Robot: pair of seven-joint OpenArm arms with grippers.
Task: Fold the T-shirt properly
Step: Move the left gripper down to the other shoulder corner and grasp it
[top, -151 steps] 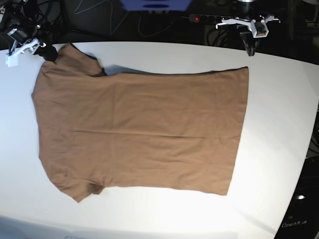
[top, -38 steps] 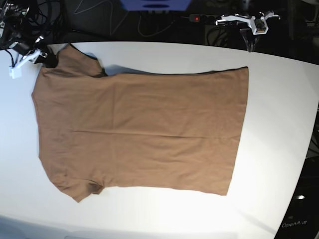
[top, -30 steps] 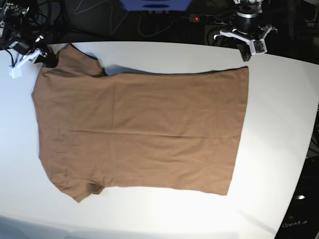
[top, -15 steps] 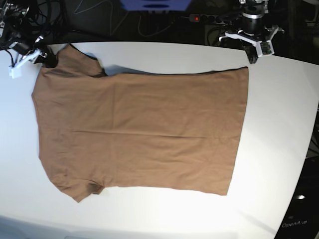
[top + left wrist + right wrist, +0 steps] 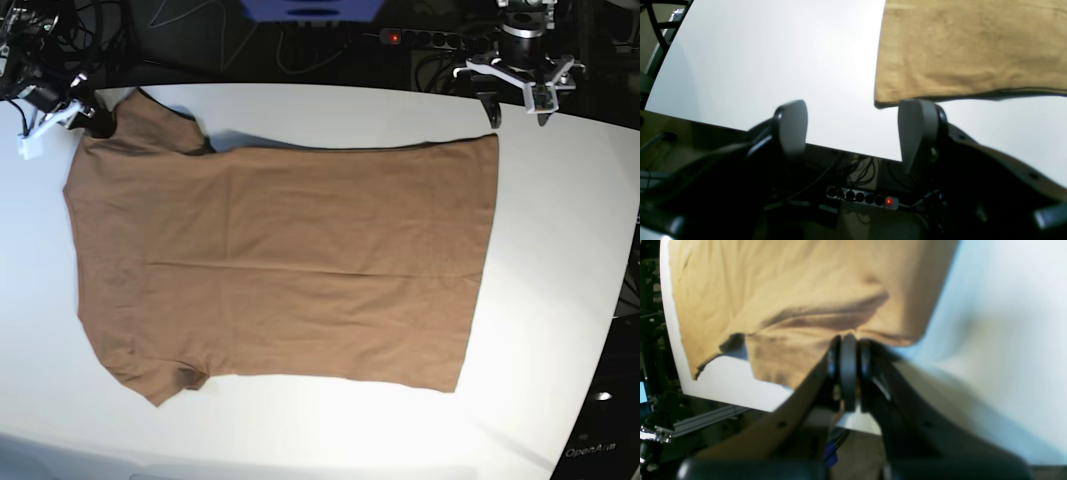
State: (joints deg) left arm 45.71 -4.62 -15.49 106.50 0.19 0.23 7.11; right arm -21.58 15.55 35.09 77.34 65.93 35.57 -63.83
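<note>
**Left hand swings out past the shirt's hem corner and spreads its fingers**

Since a moment ago, the left hand has moved sideways along the far edge of the white surface and its two fingers now stand far apart, where before they were pressed together. It hangs just past the far hem corner of the plain brown short-sleeved cotton T-shirt and holds nothing. In the left wrist view, the hand shows two dark grey finger pads with a big gap between them. The hem corner of the T-shirt lies just beyond the right-side pad. Below the surface edge sits a black power strip with a small red light.

The right hand has not moved. It sits at the far sleeve of the T-shirt, near the neck end. In the right wrist view its fingers are squeezed tight together, right at the edge of the brown cloth. The cloth is puckered into dark creases just there. I cannot tell for sure if a bit of cloth is pinched between them.

The T-shirt lies spread flat in the middle of the surface, neck end on the base view's left and hem on its right.
</note>
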